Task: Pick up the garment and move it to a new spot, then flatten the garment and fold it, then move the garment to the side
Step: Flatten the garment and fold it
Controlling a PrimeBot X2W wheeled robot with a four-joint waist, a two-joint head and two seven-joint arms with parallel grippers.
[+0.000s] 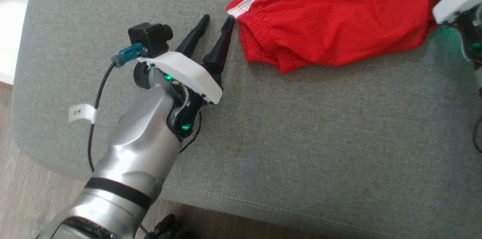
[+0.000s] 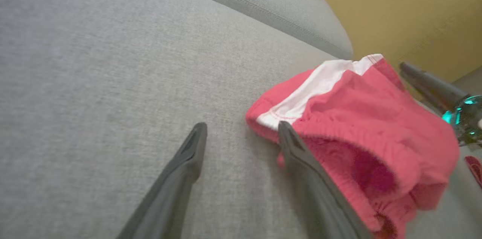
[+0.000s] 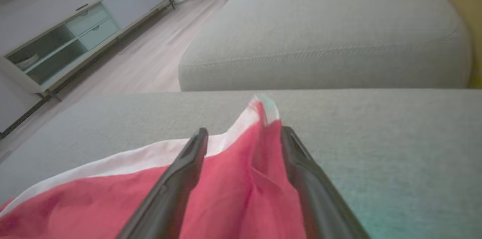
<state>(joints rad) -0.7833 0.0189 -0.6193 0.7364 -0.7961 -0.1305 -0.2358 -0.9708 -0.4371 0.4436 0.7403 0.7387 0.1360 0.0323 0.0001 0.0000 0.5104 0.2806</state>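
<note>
Head view: left pincer (image 1: 217, 19) beside red garment (image 1: 339, 17)

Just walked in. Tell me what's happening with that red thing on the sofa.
The robot is working on a red garment with a white stripe, which lies bunched on the grey sofa cushion. Its left gripper is open, with one fingertip at the elastic edge. Its right gripper is open over the other end, with cloth rising between its fingers. Neither holds the garment, and it is not yet flat.

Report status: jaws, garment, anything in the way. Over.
Left gripper: jaws open, at waistband corner of red garment. Right gripper: jaws open, astride a raised fold. Garment bunched on grey cushion. Nothing seen blocking.
</note>
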